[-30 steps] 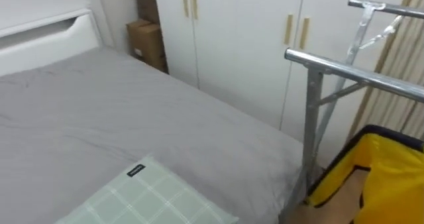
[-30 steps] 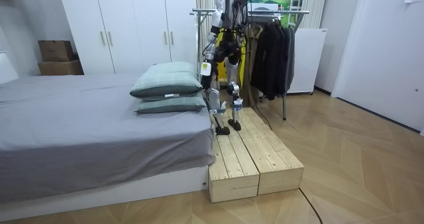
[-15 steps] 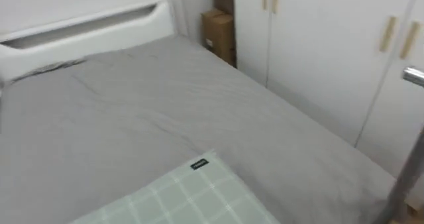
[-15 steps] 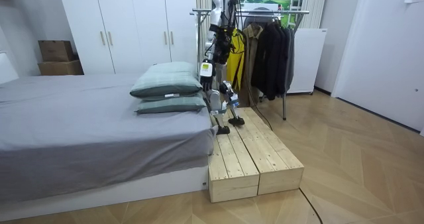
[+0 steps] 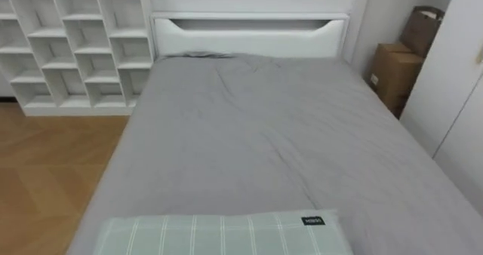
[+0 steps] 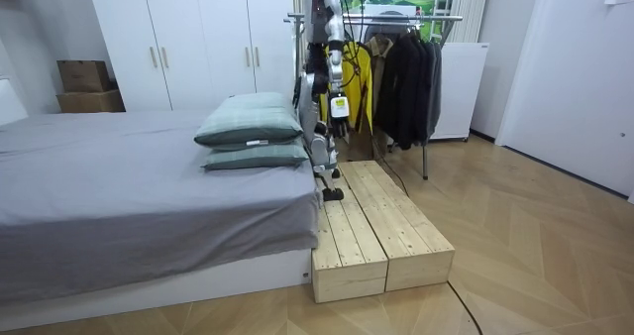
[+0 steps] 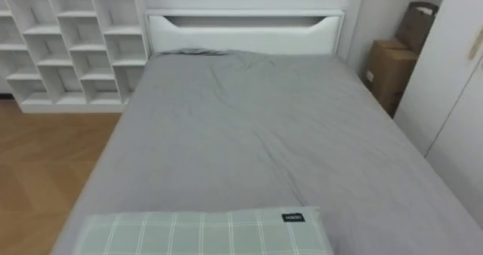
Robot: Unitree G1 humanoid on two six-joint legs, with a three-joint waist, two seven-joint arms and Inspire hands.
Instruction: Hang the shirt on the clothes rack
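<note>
In the room view I stand on a wooden platform (image 6: 369, 226) between the bed and a metal clothes rack (image 6: 401, 18), facing along the bed towards its headboard. A yellow garment (image 6: 356, 72) hangs on the rack just behind me, beside several dark clothes (image 6: 406, 77). My left hand (image 6: 340, 105) hangs low at my side with nothing visible in it. The eye views look down the grey bed (image 5: 264, 134), with a green checked pillow (image 5: 219, 236) at their lower edge.
A white headboard (image 5: 249, 32) closes the far end of the bed. White cube shelves (image 5: 68, 44) stand to its left over wooden floor (image 5: 45, 179). Cardboard boxes (image 5: 392, 70) sit by the white wardrobe (image 6: 188, 38). Two stacked pillows (image 6: 248, 127) lie next to me.
I have turned away from the rack towards the bed. The eye view swung off the rail and yellow garment onto the headboard and shelves. The yellow garment now hangs behind me.
</note>
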